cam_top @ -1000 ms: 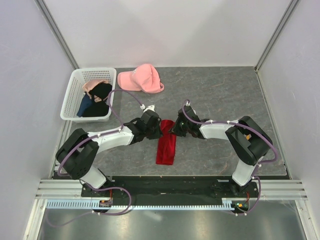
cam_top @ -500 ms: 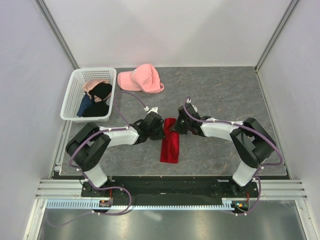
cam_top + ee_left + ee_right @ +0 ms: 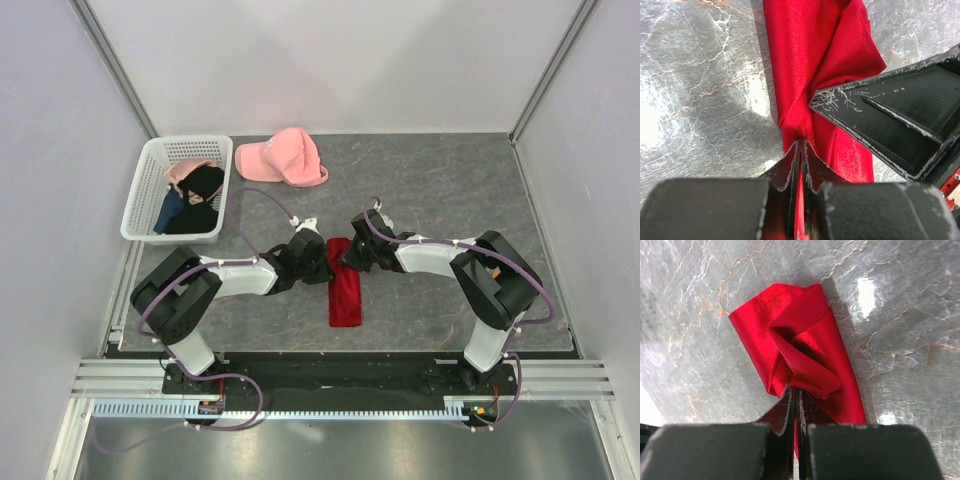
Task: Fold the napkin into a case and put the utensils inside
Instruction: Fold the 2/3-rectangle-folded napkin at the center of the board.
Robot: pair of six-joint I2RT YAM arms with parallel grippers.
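- Left tool (image 3: pixel 801 144) pinched tight on a napkin (image 3: pixel 810 60) fold.
- Right tool (image 3: pixel 794 391) clamped shut on its bunched far end.
- Napkin: narrow folded strip on worktop (image 3: pixel 440 190), far end between both tools.

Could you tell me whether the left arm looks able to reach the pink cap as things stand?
Probably not at once: its end effector is shut on the napkin. Bare table lies between it and the pink cap, so once released the way looks free.

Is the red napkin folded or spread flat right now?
Folded: the napkin is a narrow layered strip, its far end bunched where the left fingers and right fingers pinch it.
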